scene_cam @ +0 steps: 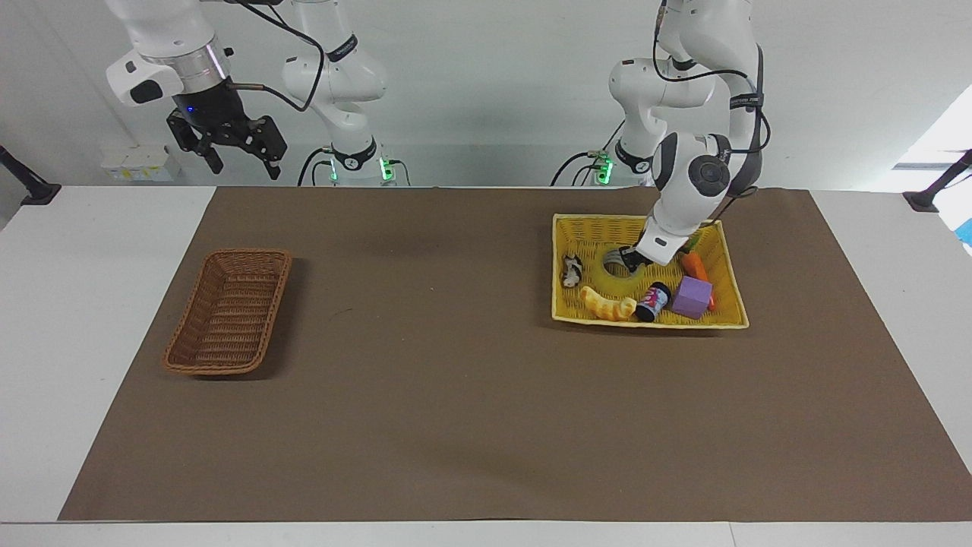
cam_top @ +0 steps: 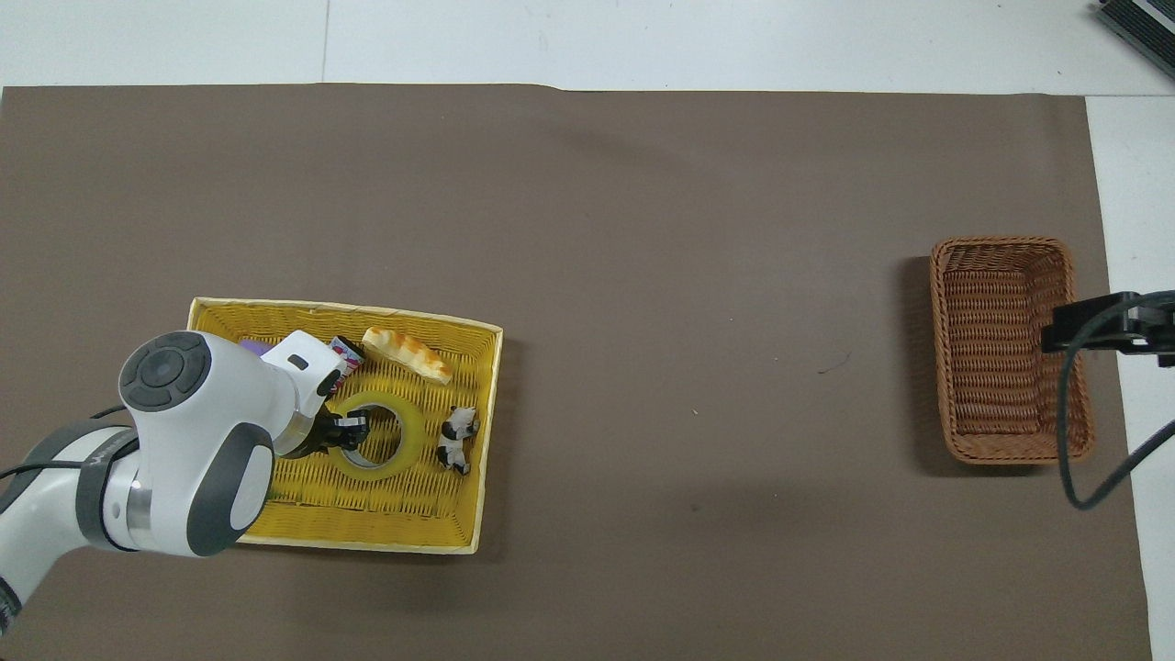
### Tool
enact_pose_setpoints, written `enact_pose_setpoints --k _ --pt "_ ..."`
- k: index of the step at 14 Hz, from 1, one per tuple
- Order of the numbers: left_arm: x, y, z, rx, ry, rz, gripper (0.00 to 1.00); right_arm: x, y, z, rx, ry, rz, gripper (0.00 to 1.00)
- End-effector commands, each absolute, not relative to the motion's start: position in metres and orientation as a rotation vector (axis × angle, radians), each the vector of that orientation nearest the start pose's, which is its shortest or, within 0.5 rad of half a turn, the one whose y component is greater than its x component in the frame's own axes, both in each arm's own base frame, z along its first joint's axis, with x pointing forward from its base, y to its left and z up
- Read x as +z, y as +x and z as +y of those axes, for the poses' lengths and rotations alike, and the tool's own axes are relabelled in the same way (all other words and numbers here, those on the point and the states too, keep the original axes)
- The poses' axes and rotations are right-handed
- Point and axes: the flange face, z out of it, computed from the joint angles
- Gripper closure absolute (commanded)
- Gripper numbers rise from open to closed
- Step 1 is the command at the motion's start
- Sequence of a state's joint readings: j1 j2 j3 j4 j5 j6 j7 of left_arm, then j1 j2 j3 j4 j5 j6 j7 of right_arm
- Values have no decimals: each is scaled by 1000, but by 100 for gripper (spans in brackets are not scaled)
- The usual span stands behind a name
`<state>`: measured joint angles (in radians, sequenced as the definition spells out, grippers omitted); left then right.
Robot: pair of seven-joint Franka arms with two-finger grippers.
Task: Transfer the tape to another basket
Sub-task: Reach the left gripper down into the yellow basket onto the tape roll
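The tape [scene_cam: 615, 281] [cam_top: 407, 433], a translucent yellow roll, lies flat in the yellow woven basket [scene_cam: 592, 221] [cam_top: 367, 542] toward the left arm's end of the table. My left gripper [scene_cam: 629, 259] [cam_top: 343, 431] is low in that basket, closing, at the tape's rim on the side toward the carrot, reaching into the roll's hole. The brown wicker basket [scene_cam: 250, 254] [cam_top: 1001, 244] stands empty toward the right arm's end. My right gripper [scene_cam: 235, 156] [cam_top: 1102, 330] waits open, high over the table edge beside the brown basket.
The yellow basket also holds a cow toy [scene_cam: 571, 270] [cam_top: 456, 439], a ridged toy bread [scene_cam: 607, 305] [cam_top: 407, 354], a small can [scene_cam: 653, 301] [cam_top: 344, 349], a purple block [scene_cam: 692, 296] and a carrot [scene_cam: 695, 266]. A brown mat [scene_cam: 456, 395] covers the table.
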<state>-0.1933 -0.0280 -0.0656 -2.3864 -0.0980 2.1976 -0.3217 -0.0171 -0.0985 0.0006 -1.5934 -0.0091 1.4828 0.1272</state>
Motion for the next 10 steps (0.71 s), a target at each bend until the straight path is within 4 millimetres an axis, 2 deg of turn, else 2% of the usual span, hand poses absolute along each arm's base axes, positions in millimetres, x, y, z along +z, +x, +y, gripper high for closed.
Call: enact_pose_setpoints --k 1,2,5,7,10 --pt "325 458 -127 365 -3120 -240 100 662 512 -12 -7 -3129 206 0" --pt "332 464 -129 412 -3108 -236 100 662 512 -12 -7 -3129 206 0" --pt "363 479 -128 376 -3126 -236 100 662 512 -12 -7 -3129 206 0" --pt "390 492 -130 374 -3133 -221 100 662 512 -12 -7 -3129 206 0" --pt "443 514 -132 232 -3174 -215 100 662 512 -12 -7 -3129 206 0"
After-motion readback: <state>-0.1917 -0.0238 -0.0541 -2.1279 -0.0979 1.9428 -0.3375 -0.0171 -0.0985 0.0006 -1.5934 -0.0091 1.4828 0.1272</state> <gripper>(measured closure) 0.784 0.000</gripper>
